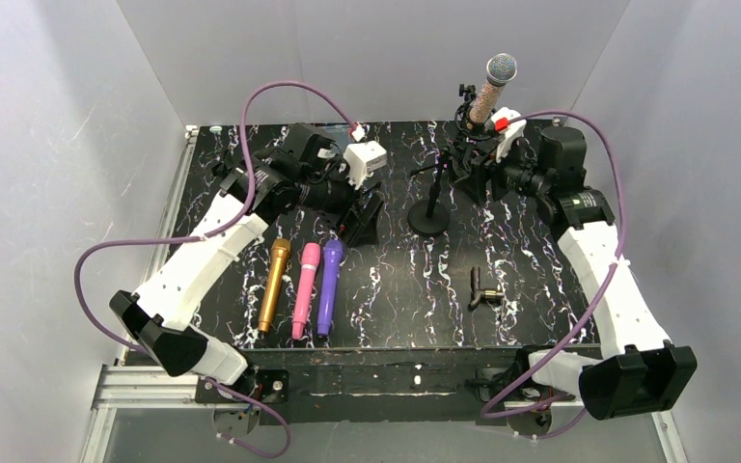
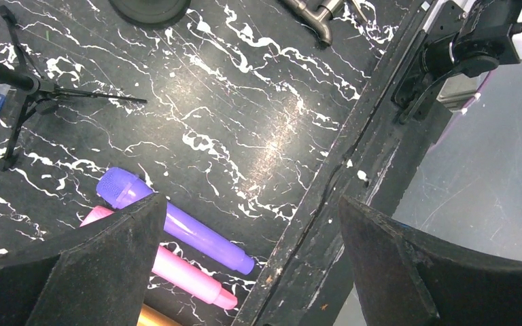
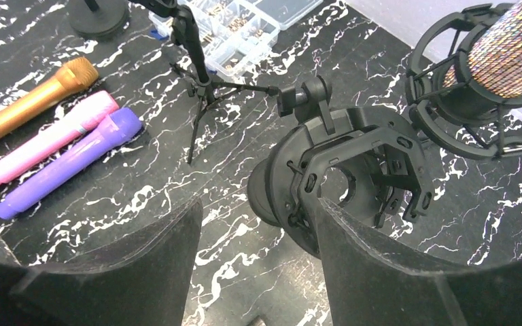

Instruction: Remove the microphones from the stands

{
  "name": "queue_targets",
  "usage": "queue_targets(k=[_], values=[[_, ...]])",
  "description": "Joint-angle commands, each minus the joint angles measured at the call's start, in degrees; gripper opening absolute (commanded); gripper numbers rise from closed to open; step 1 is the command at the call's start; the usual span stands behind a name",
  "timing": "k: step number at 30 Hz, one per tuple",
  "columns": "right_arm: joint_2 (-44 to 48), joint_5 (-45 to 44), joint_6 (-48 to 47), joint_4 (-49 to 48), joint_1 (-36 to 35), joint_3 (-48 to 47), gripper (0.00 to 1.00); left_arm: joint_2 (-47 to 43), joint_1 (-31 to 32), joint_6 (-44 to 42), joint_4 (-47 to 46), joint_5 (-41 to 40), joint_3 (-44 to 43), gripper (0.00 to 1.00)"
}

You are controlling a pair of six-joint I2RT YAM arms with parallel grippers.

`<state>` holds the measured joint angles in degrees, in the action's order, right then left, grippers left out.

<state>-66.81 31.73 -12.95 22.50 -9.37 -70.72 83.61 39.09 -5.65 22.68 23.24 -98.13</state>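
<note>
Your left gripper (image 2: 251, 217) and right gripper (image 3: 258, 210) both have fingers spread and empty, the right straddling a black mount (image 3: 279, 190), so take the microphone (image 1: 490, 92), standing in the stand's cradle (image 3: 448, 139) at the far right, by its stiff glittery body, likely light but slippery, not its dentable mesh head.

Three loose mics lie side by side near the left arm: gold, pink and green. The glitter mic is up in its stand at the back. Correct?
Not quite. The third loose one is purple, not green. The top external view shows the gold mic, the pink mic and the purple mic side by side. What you say of the glitter mic is right.
</note>
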Motion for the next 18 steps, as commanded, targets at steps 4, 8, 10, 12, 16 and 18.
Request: queue_targets(k=[4,8,10,12,16,18], values=[[-2.01,-6.46,-4.41,-2.98,-1.96,-0.94,0.68,0.16,-0.25,-2.00,3.87,2.69,-0.10,0.98],[-2.06,-7.63,-5.18,-3.64,-2.15,-0.75,0.68,-0.01,-0.30,-2.21,3.70,2.85,1.08,0.98],[-2.39,-7.58,-5.41,-3.61,-2.15,-0.69,0.67,-0.03,-0.32,-2.23,3.60,3.08,1.43,0.98],[-2.80,-6.96,-5.15,-3.65,-2.15,-0.45,0.67,-0.03,-0.27,-2.24,3.44,3.18,1.60,0.98],[-3.64,-5.94,-4.22,-4.39,-2.43,0.49,0.66,0.07,-0.28,-2.29,3.25,3.19,1.53,0.98],[-4.15,-5.61,-4.19,-4.64,-2.57,0.83,0.64,0.21,-0.27,-2.67,3.24,3.19,1.38,0.98]])
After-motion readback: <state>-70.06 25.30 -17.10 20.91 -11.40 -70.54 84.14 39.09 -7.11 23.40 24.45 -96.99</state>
